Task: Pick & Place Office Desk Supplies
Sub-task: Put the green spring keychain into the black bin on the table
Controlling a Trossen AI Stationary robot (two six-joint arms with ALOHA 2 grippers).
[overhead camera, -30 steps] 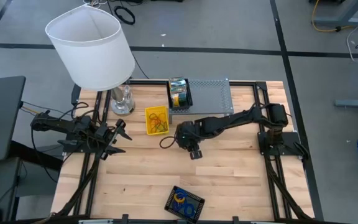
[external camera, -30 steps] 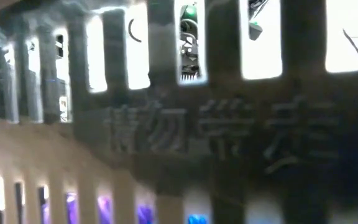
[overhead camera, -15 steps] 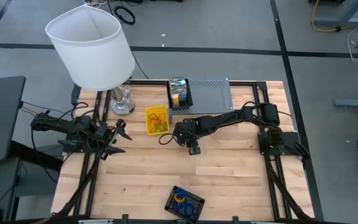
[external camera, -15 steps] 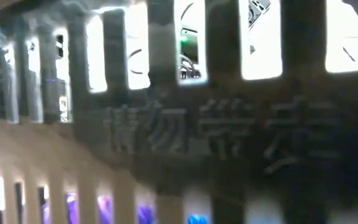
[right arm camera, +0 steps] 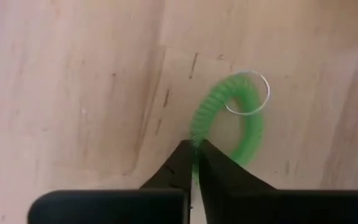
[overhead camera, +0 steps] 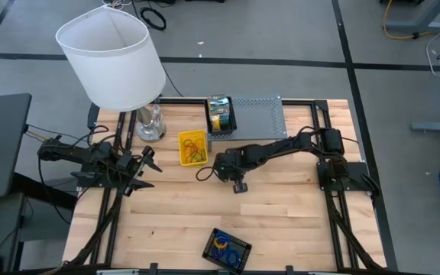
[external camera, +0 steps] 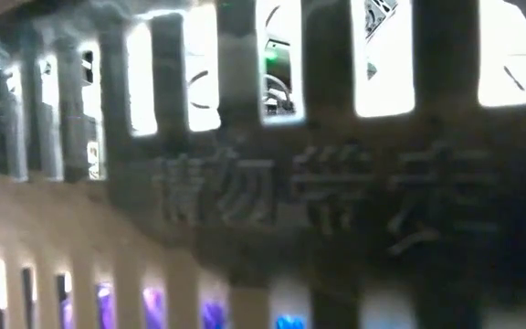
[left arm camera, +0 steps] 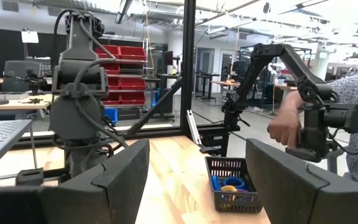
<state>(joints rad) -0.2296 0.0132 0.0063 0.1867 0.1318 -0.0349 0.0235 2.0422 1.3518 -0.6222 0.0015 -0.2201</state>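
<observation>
On the bare wood in the right wrist view lies a green coiled loop point(right arm camera: 244, 134) with a thin metal ring point(right arm camera: 247, 93) at its far end. My right gripper point(right arm camera: 194, 152) points down at it and is shut on its near side. In the high view that gripper point(overhead camera: 240, 186) sits mid-table and hides the loop. My left gripper point(overhead camera: 153, 162) waits open at the table's left, touching nothing. A yellow tray point(overhead camera: 192, 147) holds rubber bands. A crayon box point(overhead camera: 220, 113) stands in a black basket at the left end of the grey shelf point(overhead camera: 258, 118). My right gripper pinches the green loop's coiled strand point(right arm camera: 196, 132) between its two fingertips, on the side away from the metal ring. The fingers come from above, pointing steeply down. The rest of the loop and its ring lie flat on the wood.
A tall lamp with a white shade point(overhead camera: 113, 61) stands at the far left. A black mesh basket point(overhead camera: 226, 248) with blue and yellow items sits at the near edge and blocks the low view. A black cable loop point(overhead camera: 205, 174) hangs by the right arm. A person's hand point(left arm camera: 284, 124) shows beyond the table.
My right gripper has sunk a little toward the table at mid-table. Nothing else has visibly moved.
</observation>
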